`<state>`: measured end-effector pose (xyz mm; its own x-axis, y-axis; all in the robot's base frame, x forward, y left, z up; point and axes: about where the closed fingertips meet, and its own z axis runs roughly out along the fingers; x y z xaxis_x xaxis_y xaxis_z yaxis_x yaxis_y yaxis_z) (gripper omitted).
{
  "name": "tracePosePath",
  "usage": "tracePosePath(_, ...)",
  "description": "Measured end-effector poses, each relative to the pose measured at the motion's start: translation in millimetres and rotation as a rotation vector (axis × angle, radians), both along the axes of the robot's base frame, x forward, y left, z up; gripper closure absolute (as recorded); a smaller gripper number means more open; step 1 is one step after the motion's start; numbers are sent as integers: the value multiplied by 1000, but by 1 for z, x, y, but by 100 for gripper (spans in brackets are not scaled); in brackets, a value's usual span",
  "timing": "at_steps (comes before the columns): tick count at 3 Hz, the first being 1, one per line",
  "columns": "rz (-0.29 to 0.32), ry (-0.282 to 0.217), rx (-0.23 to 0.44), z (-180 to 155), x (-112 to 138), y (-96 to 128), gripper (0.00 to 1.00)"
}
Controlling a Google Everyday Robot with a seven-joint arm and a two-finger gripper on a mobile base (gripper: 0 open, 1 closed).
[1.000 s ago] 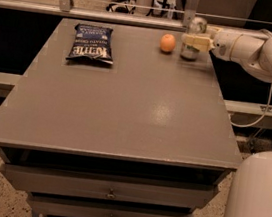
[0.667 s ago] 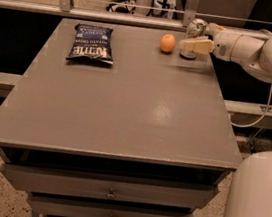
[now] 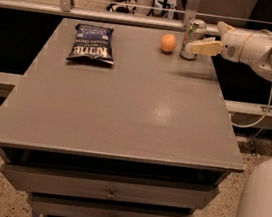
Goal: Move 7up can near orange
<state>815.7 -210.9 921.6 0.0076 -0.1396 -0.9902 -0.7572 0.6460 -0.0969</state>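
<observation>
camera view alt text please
The 7up can stands upright at the far edge of the table, close right of the orange. The gripper is open at the can's right; a blue chip bag lies further left.

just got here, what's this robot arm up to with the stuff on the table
The robot's gripper is open at the far right of the table, right next to the 7up can. The can stands upright just right of the orange, a small gap between them, so the move looks about done. A dark blue chip bag lies apart on the far left.
</observation>
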Motion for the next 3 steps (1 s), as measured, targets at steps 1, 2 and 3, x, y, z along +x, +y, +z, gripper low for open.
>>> tracePosePath(1,39,-40,-16,26,-50,-27,0)
tracePosePath(2,39,-40,-16,26,-50,-27,0)
tracePosePath(3,64,-45,-45,30,-54,-21,0)
